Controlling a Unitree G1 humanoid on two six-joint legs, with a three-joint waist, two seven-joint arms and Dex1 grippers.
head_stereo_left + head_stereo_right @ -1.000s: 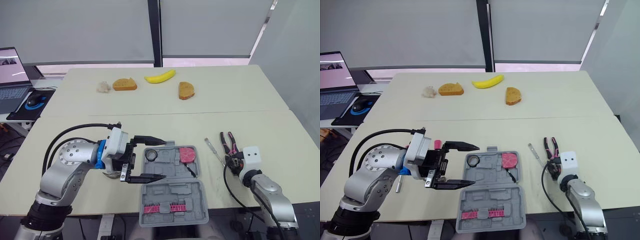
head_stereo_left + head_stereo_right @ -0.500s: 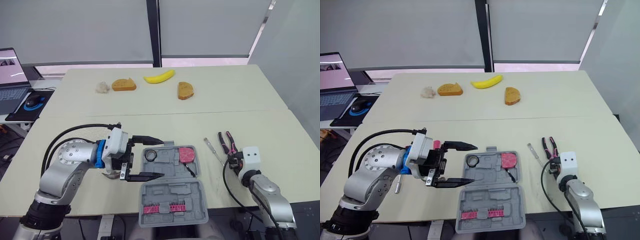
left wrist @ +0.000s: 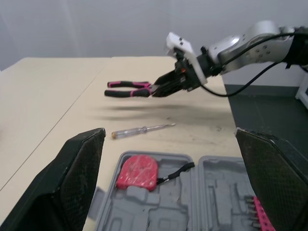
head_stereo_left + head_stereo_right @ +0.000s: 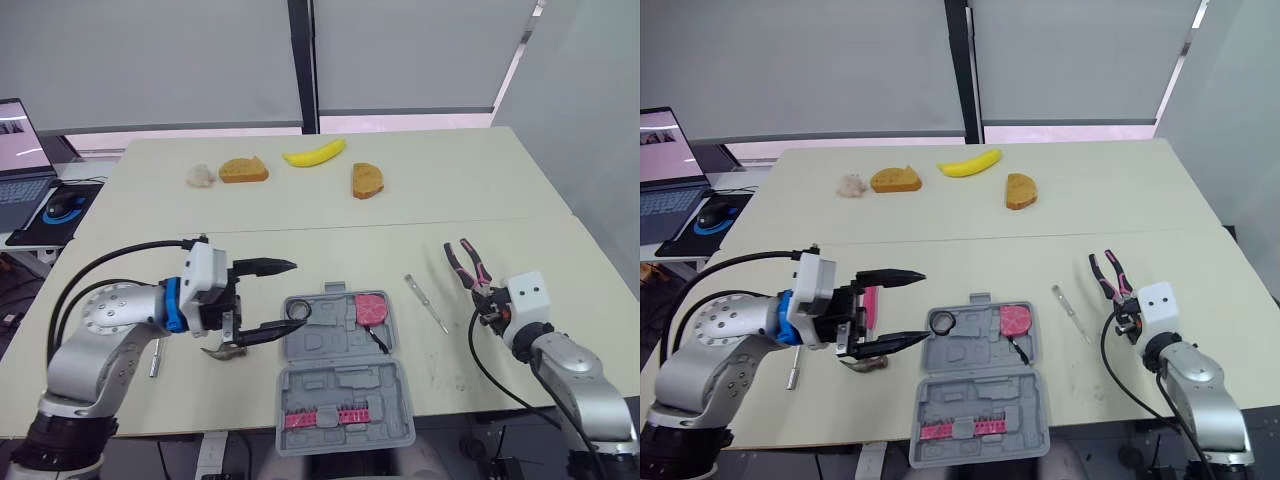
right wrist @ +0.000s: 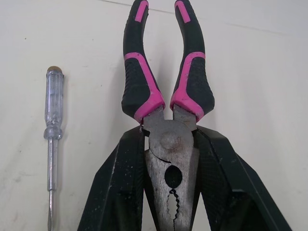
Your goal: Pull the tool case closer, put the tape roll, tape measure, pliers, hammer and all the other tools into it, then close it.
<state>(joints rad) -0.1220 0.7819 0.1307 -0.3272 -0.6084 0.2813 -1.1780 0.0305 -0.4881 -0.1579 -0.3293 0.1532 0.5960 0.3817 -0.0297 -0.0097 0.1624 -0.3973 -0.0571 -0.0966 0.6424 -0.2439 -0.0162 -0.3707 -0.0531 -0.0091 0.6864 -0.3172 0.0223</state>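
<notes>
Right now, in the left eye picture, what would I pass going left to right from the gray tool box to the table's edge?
Open tool case → clear-handled screwdriver → pink-and-black pliers, held up off the table by the right claw.
</notes>
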